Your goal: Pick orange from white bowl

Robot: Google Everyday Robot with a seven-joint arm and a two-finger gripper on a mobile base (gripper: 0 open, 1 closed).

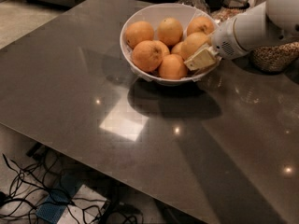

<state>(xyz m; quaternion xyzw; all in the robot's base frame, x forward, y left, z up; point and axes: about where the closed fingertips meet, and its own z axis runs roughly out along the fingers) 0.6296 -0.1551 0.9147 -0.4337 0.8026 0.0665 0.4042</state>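
toward the counter's (93,106) far edge, the gripper (200,59) sits at the white bowl's (129,55) right rim, against the orange (192,42); whether it grips, cannot tell.
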